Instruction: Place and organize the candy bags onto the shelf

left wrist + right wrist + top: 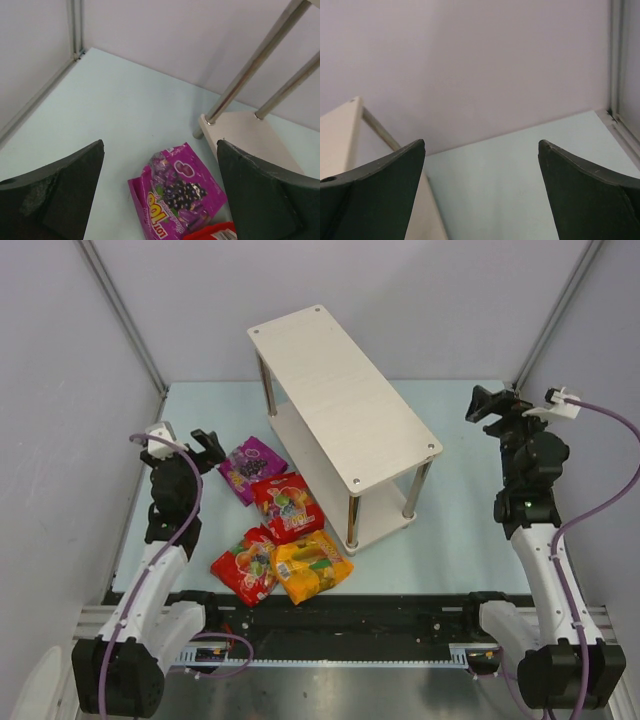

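The two-tier shelf (345,398) stands slanted at mid table, both boards bare. Four candy bags lie flat on the table to its left: a purple one (251,468), a red one (287,506), a second red one (246,565) and an orange-yellow one (312,566). My left gripper (207,448) is open and empty, hovering just left of the purple bag, which shows between its fingers in the left wrist view (175,197). My right gripper (487,403) is open and empty, raised at the far right, away from the shelf.
The shelf's metal legs (245,75) and lower board (250,137) stand right of the purple bag. Grey enclosure walls and a corner post (619,65) bound the table. The shelf's top board edge (337,135) shows at left in the right wrist view.
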### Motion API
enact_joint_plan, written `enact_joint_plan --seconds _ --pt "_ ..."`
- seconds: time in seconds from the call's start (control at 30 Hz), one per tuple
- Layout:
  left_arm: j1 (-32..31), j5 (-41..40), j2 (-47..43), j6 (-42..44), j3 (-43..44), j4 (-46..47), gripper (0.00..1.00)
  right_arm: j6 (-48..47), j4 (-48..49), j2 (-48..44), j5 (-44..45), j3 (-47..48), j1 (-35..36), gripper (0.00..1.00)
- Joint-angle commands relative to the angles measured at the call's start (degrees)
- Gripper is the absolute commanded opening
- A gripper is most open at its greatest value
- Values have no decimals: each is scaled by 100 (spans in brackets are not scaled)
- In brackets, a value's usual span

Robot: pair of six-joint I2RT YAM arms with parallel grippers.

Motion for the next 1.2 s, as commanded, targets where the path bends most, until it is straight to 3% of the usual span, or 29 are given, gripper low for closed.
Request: enact_joint_plan --seconds 0.0,0.13,0.23,0.37,0.6,0.77,0.97,1.17 --pt "-29 597 46 -457 483 -982 100 61 -828 -87 -1163 737 -1 100" --pt "-21 465 275 -713 659 -1564 100 605 -819 -167 -1505 973 -150 100" --pt "-21 658 398 -687 660 -1749 100 449 -1503 193 -1674 1492 -62 100" --pt "-21 991 399 -739 511 -1741 100 -16 -2532 835 -1253 2511 613 100" --pt "-152 1942 670 -441 553 -1819 100 -843 -3139 1037 -365 3399 1993 100" --pt "-381 1994 1040 -414 1151 -3038 99 -1116 -3316 959 57 3533 2767 100" --pt "-469 2346 882 -686 1046 -3524 93 -1354 -3438 827 672 3541 3356 100" --pt "-688 2355 724 -897 932 -3744 89 -1450 -3615 827 901 3541 3506 99"
